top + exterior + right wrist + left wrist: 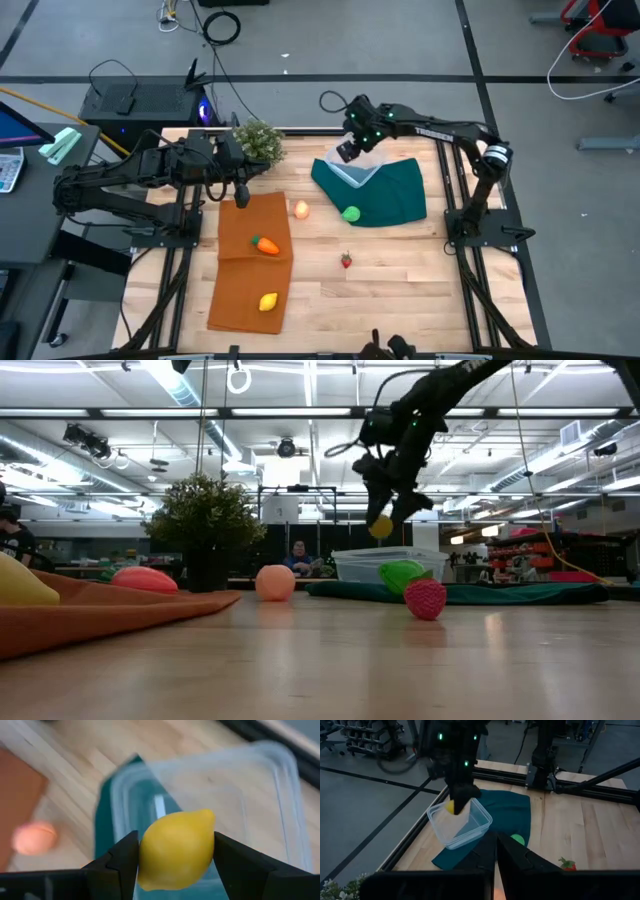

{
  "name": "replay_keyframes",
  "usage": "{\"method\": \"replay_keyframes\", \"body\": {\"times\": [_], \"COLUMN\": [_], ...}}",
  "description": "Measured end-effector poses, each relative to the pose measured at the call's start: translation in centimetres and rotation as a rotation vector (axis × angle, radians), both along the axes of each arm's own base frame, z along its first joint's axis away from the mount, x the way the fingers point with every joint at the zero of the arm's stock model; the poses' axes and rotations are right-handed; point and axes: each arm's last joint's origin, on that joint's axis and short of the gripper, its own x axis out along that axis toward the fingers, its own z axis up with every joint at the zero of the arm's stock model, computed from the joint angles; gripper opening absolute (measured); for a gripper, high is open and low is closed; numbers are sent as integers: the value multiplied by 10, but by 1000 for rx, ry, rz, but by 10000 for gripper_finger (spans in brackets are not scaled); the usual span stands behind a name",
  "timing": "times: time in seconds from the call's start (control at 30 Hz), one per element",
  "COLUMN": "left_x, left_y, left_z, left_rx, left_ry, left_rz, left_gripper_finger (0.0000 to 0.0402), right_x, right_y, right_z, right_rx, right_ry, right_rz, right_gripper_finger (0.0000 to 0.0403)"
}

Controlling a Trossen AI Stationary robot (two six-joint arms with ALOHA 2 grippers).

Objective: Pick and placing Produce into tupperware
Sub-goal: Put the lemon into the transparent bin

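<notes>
Right end effector (pixel 176 865): clamped on a yellow lemon (pixel 176 849), one finger on each side; hangs above the tupperware (pixel 210 790) in the upper middle of the high view, not touching it.
Held lemon: clear of the box, in the air over its open top; in the low view seen just above the rim, right of centre.
Tupperware: clear box resting on the dark green cloth (pixel 390 190) toward the upper right of the desk (pixel 420 290) in the high view; nothing lies inside.
Left end effector (pixel 241 196): fingers together, nothing between them; sits left of centre in the high view, at the top edge of the orange cloth (pixel 240 300), just below the potted plant (pixel 259 141).
Carrot (pixel 265 245): lying on the orange cloth, left of centre in the high view.
Second lemon (pixel 268 301): on the same orange cloth, lower left of the high view, well apart from the carrot.
Peach ball (pixel 301 209): on bare wood between the two cloths, near the centre.
Green ball (pixel 351 213): on the lower edge of the dark green cloth, below the tupperware in the high view.
Strawberry (pixel 346 261): alone on the bare desk, below centre in the high view.
</notes>
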Motion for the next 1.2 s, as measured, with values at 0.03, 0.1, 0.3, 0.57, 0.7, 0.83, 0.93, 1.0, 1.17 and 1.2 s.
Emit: {"method": "replay_keyframes", "body": {"times": [0.03, 0.1, 0.3, 0.57, 0.7, 0.83, 0.93, 1.0, 1.17, 1.2], "left_x": [0, 0, 0, 0, 0, 0, 0, 0, 0, 0], "left_y": [0, 0, 0, 0, 0, 0, 0, 0, 0, 0], "left_z": [0, 0, 0, 0, 0, 0, 0, 0, 0, 0], "left_rx": [0, 0, 0, 0, 0, 0, 0, 0, 0, 0], "left_ry": [0, 0, 0, 0, 0, 0, 0, 0, 0, 0], "left_rz": [0, 0, 0, 0, 0, 0, 0, 0, 0, 0], "left_gripper_finger": [23, 20, 12, 23, 24, 18, 14, 12, 18, 20], "right_x": [0, 1, 4, 7, 8, 7, 7, 9, 12, 13], "right_y": [0, -1, -3, -4, -1, -1, 0, 2, 6, 6], "right_z": [-4, -12, -27, -45, -45, -46, -46, -46, -51, -53], "right_rx": [10, 30, 43, 70, 72, 78, 75, 72, 63, 63], "right_ry": [21, 60, 116, 178, 186, 194, 197, 199, 221, 224], "right_rz": [7, 19, 49, 69, 93, 94, 98, 104, 113, 112], "right_gripper_finger": [191, 191, 191, 192, 192, 192, 192, 192, 192, 192]}}
